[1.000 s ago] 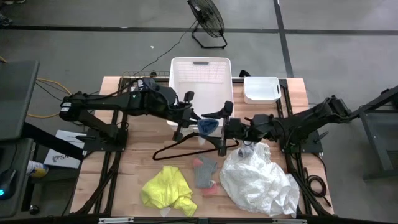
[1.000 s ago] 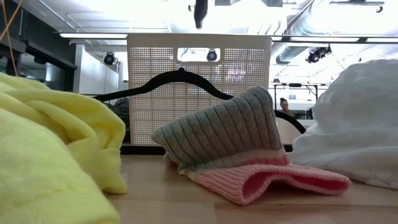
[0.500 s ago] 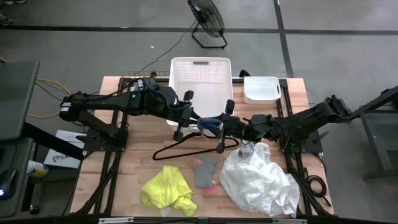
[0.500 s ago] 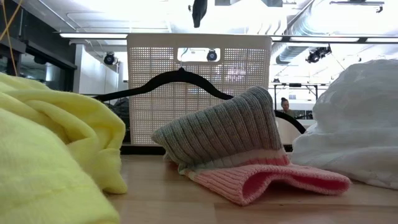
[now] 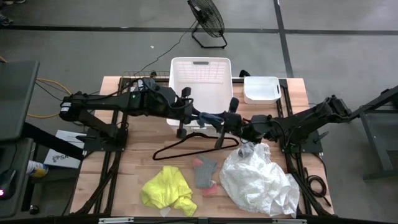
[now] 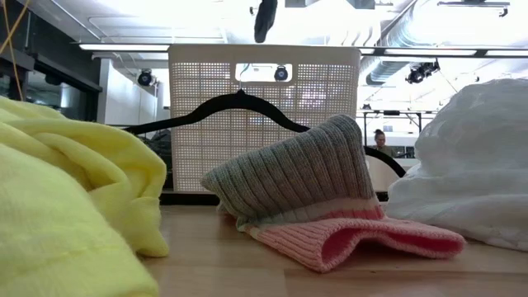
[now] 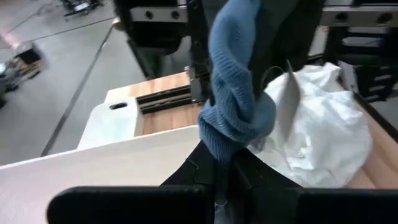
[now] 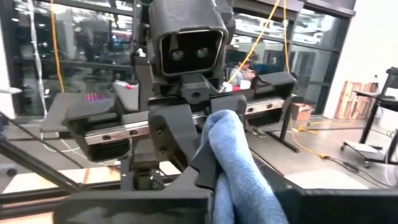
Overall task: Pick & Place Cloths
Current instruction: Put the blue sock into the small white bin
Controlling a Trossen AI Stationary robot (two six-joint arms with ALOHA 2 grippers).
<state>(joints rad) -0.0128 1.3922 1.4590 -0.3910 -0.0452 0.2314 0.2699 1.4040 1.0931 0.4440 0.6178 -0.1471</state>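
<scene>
Stretching blue cloth [image 5: 210, 117], both jaws clamped on it

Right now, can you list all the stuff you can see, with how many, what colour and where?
blue cloth: one, blue, held up between both claws at the basket's near edge
yellow cloth: one, bright yellow, table's front left
grey and pink cloth: one small knitted piece, table's front middle
white cloth: one, white, big heap at the front right
hanger: one, black, lying mid-table
basket: one, white, at the table's back
white bin: one, right of the basket
fan: one, black, on the floor behind
left claw: one, dark, shut on the blue cloth
right claw: one, dark, shut on the blue cloth
</scene>
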